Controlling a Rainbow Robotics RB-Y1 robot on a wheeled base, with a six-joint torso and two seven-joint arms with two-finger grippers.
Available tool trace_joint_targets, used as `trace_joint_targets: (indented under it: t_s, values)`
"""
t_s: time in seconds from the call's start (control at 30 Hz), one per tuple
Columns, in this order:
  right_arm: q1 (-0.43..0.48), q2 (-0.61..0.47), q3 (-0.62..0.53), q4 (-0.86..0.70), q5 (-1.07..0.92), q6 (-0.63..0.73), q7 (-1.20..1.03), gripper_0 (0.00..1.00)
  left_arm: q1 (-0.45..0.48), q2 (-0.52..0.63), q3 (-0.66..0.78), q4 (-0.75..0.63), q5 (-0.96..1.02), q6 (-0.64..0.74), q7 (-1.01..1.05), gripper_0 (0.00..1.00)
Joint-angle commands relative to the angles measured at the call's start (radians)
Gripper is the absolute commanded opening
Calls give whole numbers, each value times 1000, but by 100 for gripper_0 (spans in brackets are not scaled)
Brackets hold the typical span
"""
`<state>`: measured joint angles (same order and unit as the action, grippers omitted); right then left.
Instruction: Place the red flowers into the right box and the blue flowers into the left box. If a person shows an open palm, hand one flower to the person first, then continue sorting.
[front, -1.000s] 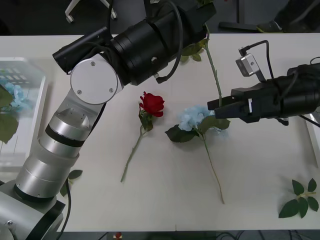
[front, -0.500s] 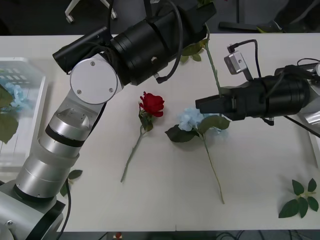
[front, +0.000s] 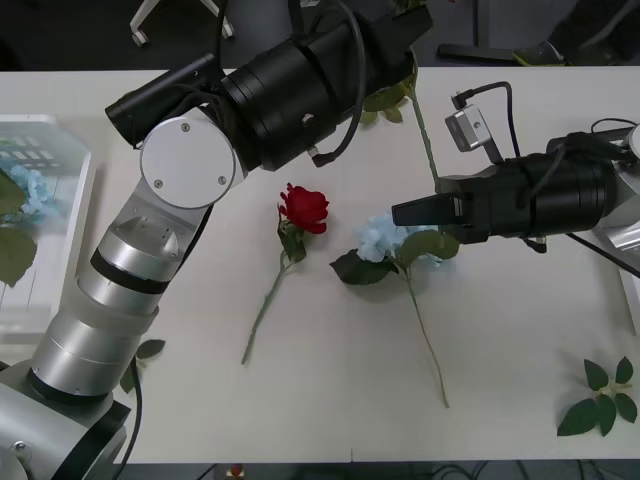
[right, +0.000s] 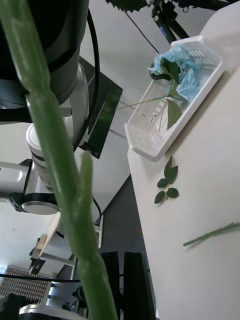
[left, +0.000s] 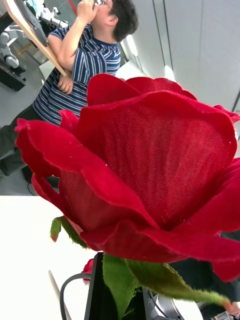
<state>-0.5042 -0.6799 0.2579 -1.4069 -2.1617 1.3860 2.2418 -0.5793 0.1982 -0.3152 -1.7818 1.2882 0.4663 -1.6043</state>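
The right gripper (front: 400, 212), mid-frame, pinches the thin, stiff green stem (front: 428, 140) of a light artificial red rose (left: 145, 170); the left gripper holds the same rose just under its bloom.

White table (front: 320, 400), loose sprig of green leaves (front: 601, 397) on it near the right front corner, another loose leaf sprig (right: 166, 182) on the tabletop near the left box, person in striped shirt (left: 82, 60) standing in the room behind

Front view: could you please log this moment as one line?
left gripper: far edge, at raised rose | right gripper: by its stem, above blue flower | second rose: on table
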Motion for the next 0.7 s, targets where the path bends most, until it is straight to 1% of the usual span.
trace_joint_targets:
  t_s: [0.03, 0.07, 0.1, 0.13, 0.17, 0.23, 0.27, 0.3, 0.5, 0.6, 0.63, 0.7]
  values:
    - [-8, -4, -9, -30, 2, -1, -34, 0, -27, 17, 10, -34, 10, -8, -11, 42]
    - [-7, -4, -9, -30, 2, -1, -34, 0, -27, 20, 11, -34, 11, -6, -13, 65]
    - [-7, -3, -9, -30, 2, -1, -34, 0, -27, 21, 11, -34, 13, -6, -11, 73]
    - [-7, -3, -9, -30, 2, -1, -34, 0, -27, 27, 11, -34, 20, -6, -13, 84]
    - [-7, -3, -9, -30, 2, -1, -34, 0, -27, 33, 11, -34, 29, -6, -13, 91]
    - [-8, -4, -9, -30, 2, -1, -34, 0, -27, 41, 15, -34, 46, -2, -16, 97]
    - [-7, -4, -9, -30, 2, -1, -34, 0, -27, 47, 19, -36, 59, 12, -19, 100]
    - [-8, -4, -11, -30, 2, -1, -34, 0, -27, 49, 25, -38, 63, 23, -20, 100]
    - [-7, -17, -17, -30, 2, -7, -36, 0, -25, 90, 128, -65, 83, 207, -23, 100]
    - [-8, -47, -34, -30, 2, -10, -36, 0, -13, 125, 185, -71, 92, 327, -26, 100]
    - [-7, -55, -39, -30, 2, -10, -36, 0, -8, 132, 194, -73, 92, 345, -28, 100]
    - [-8, -99, -62, -30, 2, -13, -31, 0, 7, 161, 222, -74, 97, 411, -31, 100]
